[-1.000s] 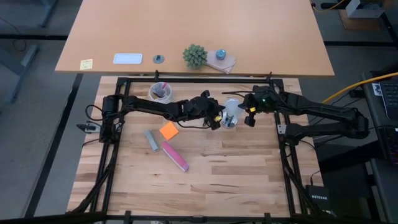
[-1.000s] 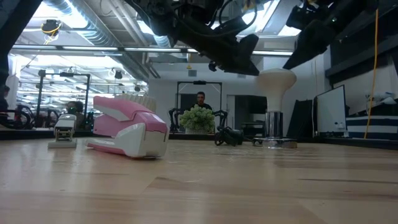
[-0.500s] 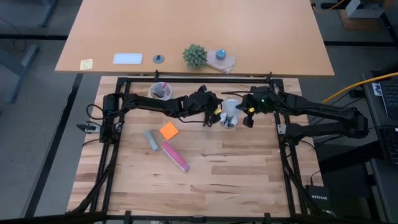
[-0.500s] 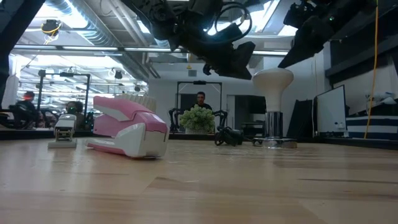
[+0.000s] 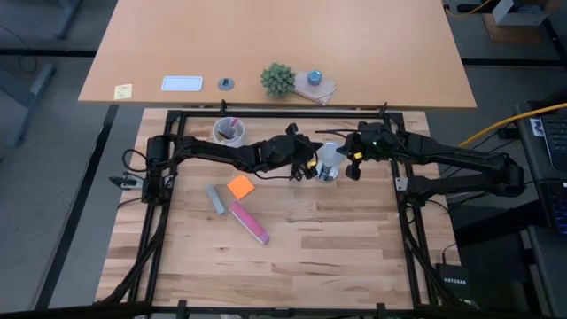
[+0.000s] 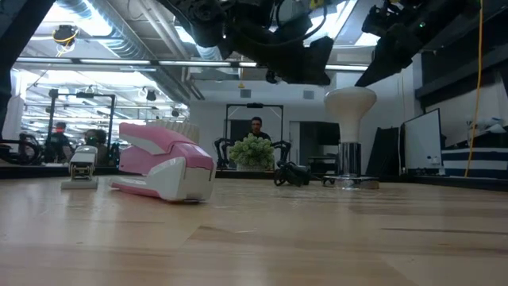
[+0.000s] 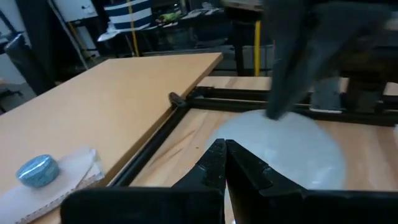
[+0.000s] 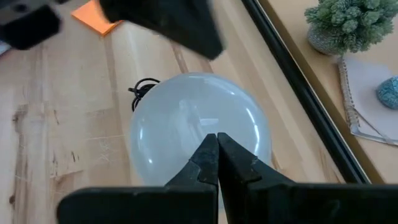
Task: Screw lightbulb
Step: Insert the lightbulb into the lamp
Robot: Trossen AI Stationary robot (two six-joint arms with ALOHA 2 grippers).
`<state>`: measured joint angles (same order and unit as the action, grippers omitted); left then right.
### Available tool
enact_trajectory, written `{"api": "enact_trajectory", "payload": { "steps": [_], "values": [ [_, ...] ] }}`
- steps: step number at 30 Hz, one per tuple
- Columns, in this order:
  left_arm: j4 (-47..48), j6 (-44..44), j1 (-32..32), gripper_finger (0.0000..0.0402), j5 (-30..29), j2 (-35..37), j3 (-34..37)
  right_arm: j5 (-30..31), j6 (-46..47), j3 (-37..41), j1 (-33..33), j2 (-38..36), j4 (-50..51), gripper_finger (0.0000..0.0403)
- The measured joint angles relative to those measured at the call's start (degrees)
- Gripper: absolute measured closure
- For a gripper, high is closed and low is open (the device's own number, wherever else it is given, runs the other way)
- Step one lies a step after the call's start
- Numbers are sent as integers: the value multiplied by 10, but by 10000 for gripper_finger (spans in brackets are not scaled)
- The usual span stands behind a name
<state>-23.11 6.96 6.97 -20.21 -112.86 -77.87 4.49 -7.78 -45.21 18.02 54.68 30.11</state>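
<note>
White lightbulb (image 6: 350, 103) upright in socket (image 6: 350, 182) on bench (image 5: 337, 248); left claw (image 5: 308, 164) and right claw (image 5: 352, 159) pressed together, flanking, empty; tightness unclear.

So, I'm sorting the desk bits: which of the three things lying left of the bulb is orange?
The square sticky note pad, nearest the left gripper. The stapler is pink and the small block grey.
</note>
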Motion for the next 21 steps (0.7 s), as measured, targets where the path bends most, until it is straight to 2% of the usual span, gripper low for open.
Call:
{"api": "enact_trajectory", "payload": {
  "steps": [9,15,21],
  "values": [
    [0,28,-38,402,1,0,0,61,0,0,0,0,0,400],
    [7,29,-55,401,30,0,0,69,0,0,0,0,0,400],
    [54,8,-50,401,32,0,0,69,0,0,0,0,2,400]
  ]
}}
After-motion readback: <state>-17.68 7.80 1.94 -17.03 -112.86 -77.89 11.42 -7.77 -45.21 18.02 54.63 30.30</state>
